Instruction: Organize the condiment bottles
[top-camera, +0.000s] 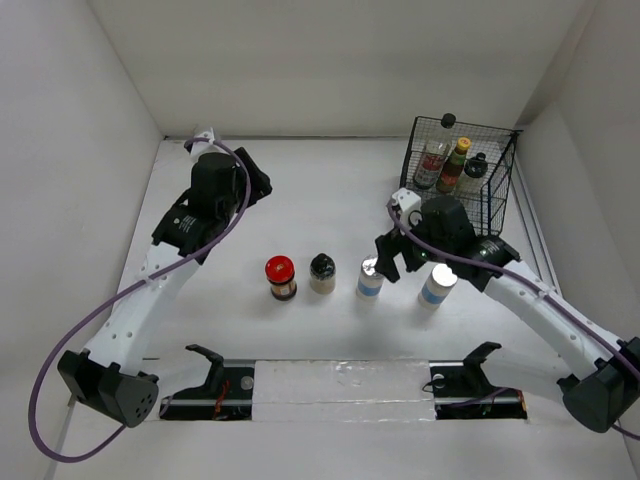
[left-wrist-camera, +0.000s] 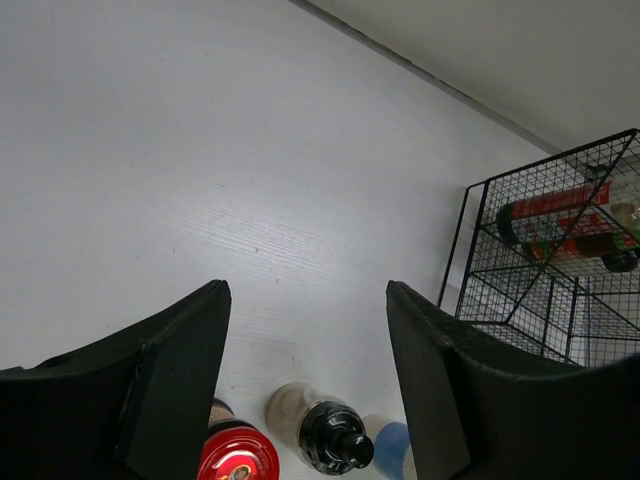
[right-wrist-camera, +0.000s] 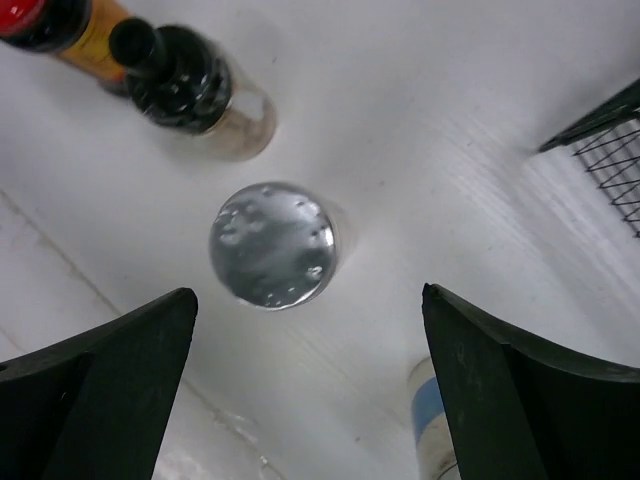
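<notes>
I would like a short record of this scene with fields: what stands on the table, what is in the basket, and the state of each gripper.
Row on table, left to right from above: red-lidded jar, black-capped jar, left shaker, right shaker, all upright
Black wire basket: clear sauce bottle, amber sauce bottle, black-capped bottle
Left gripper: open, empty, far left of table
Right gripper: open, empty, above the left shaker

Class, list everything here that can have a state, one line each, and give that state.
Left gripper: open, empty.
Right gripper: open, over a shaker.
Red-lidded jar: upright, lid on.
Black-capped jar: upright, capped.
Shakers: both upright, not gripped.
Basket: holds three bottles.
</notes>
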